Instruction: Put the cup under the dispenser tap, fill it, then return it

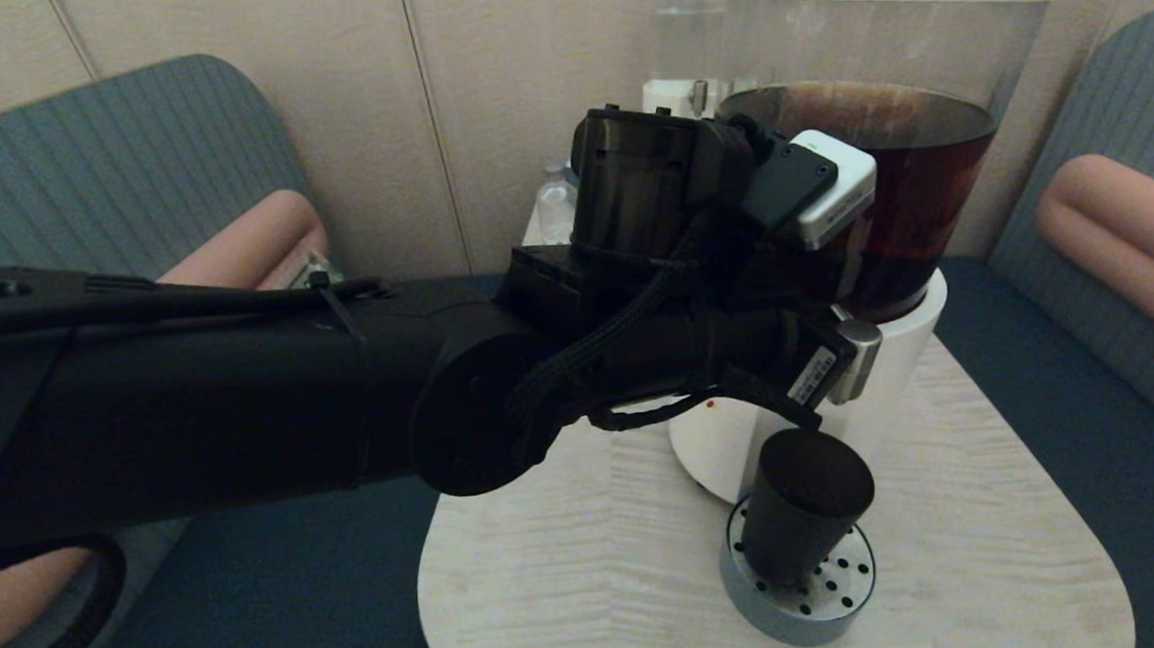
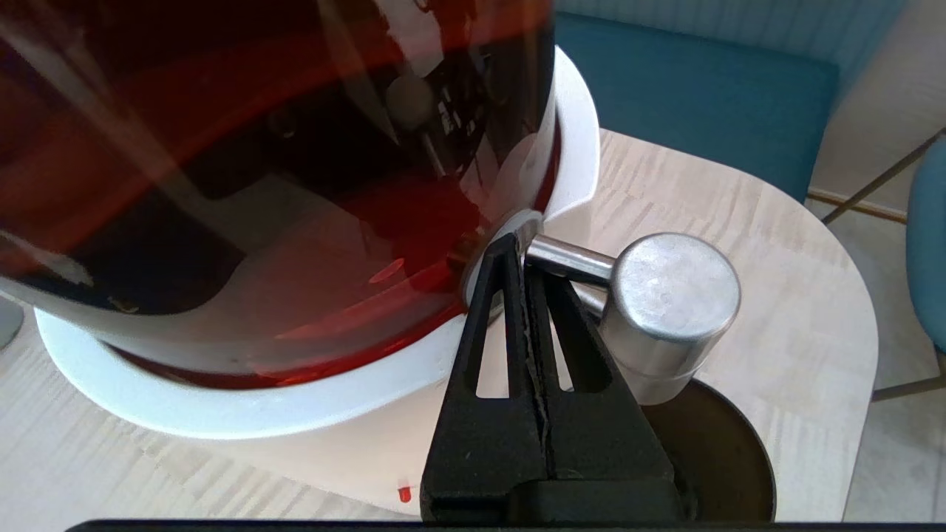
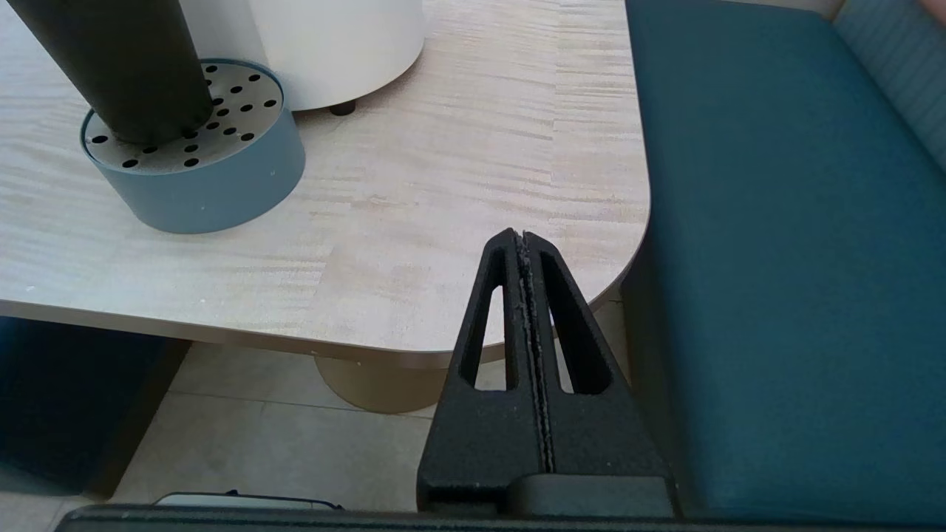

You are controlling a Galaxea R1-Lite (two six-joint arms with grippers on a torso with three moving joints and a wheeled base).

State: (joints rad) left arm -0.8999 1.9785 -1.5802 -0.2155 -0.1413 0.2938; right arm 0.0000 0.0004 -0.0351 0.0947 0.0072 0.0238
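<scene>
Black left gripper [image 2: 523, 244] is pinched fully closed, empty, tips touching the steel dispenser tap [image 2: 665, 295] stem at the tank. Cup [image 2: 724, 458] sits right below it on the drip tray [image 1: 806, 621]. Right gripper [image 3: 522, 240] closed too, parked off the table [image 3: 443, 185] edge.

No text, brand, number or sign can be read anywhere. The one printed thing is a small white label [image 1: 813, 374] on the left arm's wrist, close by the tap [image 1: 855, 359]; it carries dark marks like a barcode and lines of print, all too small to make out. The dispenser [image 1: 823, 419], the cup [image 1: 807, 505] and the tabletop [image 1: 573, 585] show no lettering in any view.
</scene>
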